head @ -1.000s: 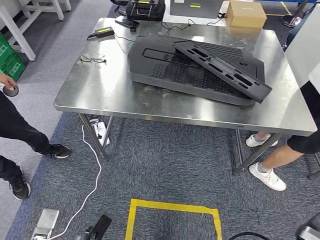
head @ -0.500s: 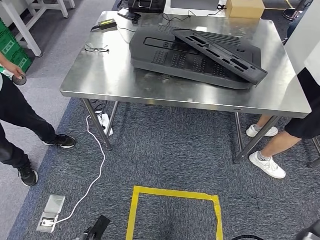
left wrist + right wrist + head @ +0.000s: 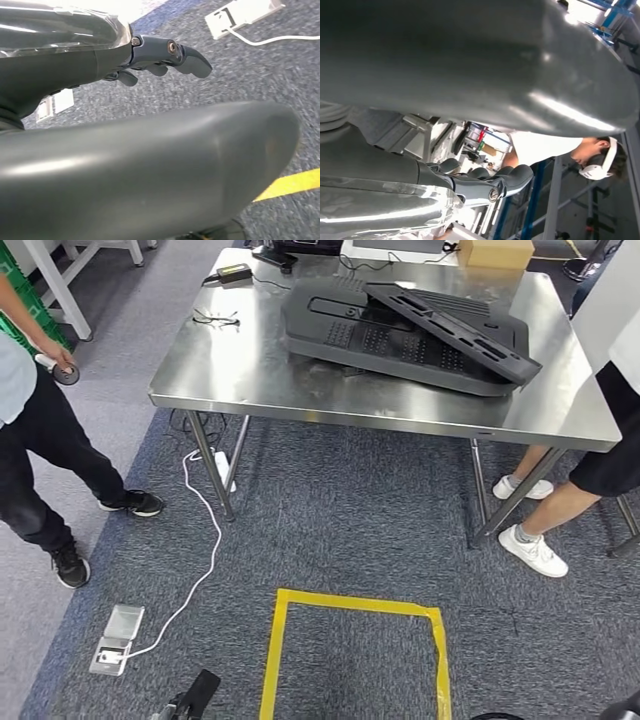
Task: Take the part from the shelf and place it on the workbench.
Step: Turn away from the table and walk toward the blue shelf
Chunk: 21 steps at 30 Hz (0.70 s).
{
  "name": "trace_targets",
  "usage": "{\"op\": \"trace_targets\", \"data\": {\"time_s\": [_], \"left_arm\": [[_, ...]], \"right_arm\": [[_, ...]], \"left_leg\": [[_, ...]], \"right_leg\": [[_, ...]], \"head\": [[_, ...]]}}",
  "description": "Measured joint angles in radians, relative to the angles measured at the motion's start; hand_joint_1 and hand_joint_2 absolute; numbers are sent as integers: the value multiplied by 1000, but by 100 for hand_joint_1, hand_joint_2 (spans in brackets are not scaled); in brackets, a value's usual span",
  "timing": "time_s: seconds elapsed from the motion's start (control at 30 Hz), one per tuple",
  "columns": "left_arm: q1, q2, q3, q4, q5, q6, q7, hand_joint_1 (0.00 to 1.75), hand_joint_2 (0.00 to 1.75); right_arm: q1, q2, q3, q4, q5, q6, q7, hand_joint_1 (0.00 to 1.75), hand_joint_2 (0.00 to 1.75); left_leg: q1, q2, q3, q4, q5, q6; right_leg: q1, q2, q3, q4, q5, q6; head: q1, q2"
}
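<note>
Both the left hand [image 3: 166,55] and right hand [image 3: 486,185] hang free, fingers loosely apart, gripping nothing. Ahead, the part [image 3: 411,335] lies near the workbench [image 3: 226,380] far edge, carpet [image 3: 347,530] between

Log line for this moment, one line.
parts: stacked on workbench | left hand: holds nothing, over carpet | right hand: holds nothing | people: both sides of bench

workbench [image 3: 226,380] bare steel | part [image 3: 411,325] black, dot-patterned | carpet [image 3: 340,530] grey-blue | tape square [image 3: 358,605] yellow
</note>
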Motion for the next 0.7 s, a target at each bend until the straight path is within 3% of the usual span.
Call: {"op": "trace_targets", "data": {"time_s": [0.03,0.07,0.13,0.17,0.23,0.3,0.33,0.37,0.4,0.47,0.53,0.57,0.63,0.67,0.7], "left_arm": [[0,-1,0,0,0,0,0,0,0],[0,-1,0,0,0,0,0,0,0],[1,-1,1,0,0,0,-1,0,0],[3,-1,1,0,0,0,-1,0,0],[5,-1,3,0,0,0,-1,0,0],[5,-1,5,0,0,1,-1,0,0],[5,-1,6,0,0,1,-1,0,0],[4,-1,7,0,-1,1,-1,0,0],[4,-1,8,0,-1,1,-1,0,0],[3,0,9,0,-1,1,-1,0,0],[-1,0,9,0,-1,1,-1,0,0],[-2,0,9,0,-1,1,-2,0,0],[0,-1,9,0,-1,1,-2,0,0],[1,-1,9,0,-1,2,-2,0,0],[1,-1,10,0,-1,2,-2,0,0]], "right_arm": [[-2,0,0,-2,0,0,0,0,0],[-3,0,0,-4,-2,0,0,0,0],[-2,1,-1,-6,-8,0,-1,0,0],[-1,1,-2,-6,-12,0,-1,0,0],[0,2,-4,-6,-18,0,-3,0,0],[1,3,-7,-6,-23,0,-5,0,0],[1,3,-10,-6,-25,0,-7,0,0],[2,4,-12,-6,-27,0,-10,0,0],[2,4,-15,-6,-29,0,-13,0,0],[3,5,-19,-6,-31,0,-18,0,0],[3,6,-21,-8,-31,0,-20,0,0],[4,6,-22,-10,-31,0,-21,0,0],[5,7,-24,-11,-33,0,-22,0,0],[7,7,-25,-11,-35,0,-22,0,0],[9,7,-25,-11,-36,0,-22,0,0]], "left_leg": [[-1,-1,-6,0,10,-4],[-1,-1,-12,0,20,-10],[2,-1,-24,-1,33,-21],[4,-1,-31,7,20,-26],[7,-3,-53,76,-67,-35],[10,-3,-77,203,-163,-43],[11,-3,-81,260,-180,-46],[13,-3,-73,291,-170,-49],[15,-3,-52,290,-142,-50],[20,-2,34,196,-96,-53],[22,-3,126,62,-113,-48],[21,-4,150,22,-127,-43],[18,-3,148,5,-127,-26],[18,0,139,6,-117,-17],[19,3,128,6,-105,-8]], "right_leg": [[4,3,47,-72,-7,-7],[8,4,71,-116,-13,-12],[10,1,66,-136,-2,-20],[9,-1,55,-136,10,-27],[6,-7,26,-133,34,-39],[7,-10,-11,-120,53,-44],[7,-12,-32,-112,63,-44],[6,-13,-54,-101,72,-42],[5,-13,-78,-89,79,-39],[4,-13,-122,-61,92,-31],[6,-13,-153,-33,101,-21],[7,-13,-162,-25,107,-15],[5,-13,-172,-21,123,-2],[3,-12,-176,-18,115,4],[1,-11,-183,-1,87,11]], "head": [[-1,0],[-1,0],[-2,0],[-2,0],[-3,0],[-4,0],[-4,0],[-4,0],[-4,0],[-4,0],[-3,0],[-3,0],[-2,0],[-2,0],[-1,0]]}}
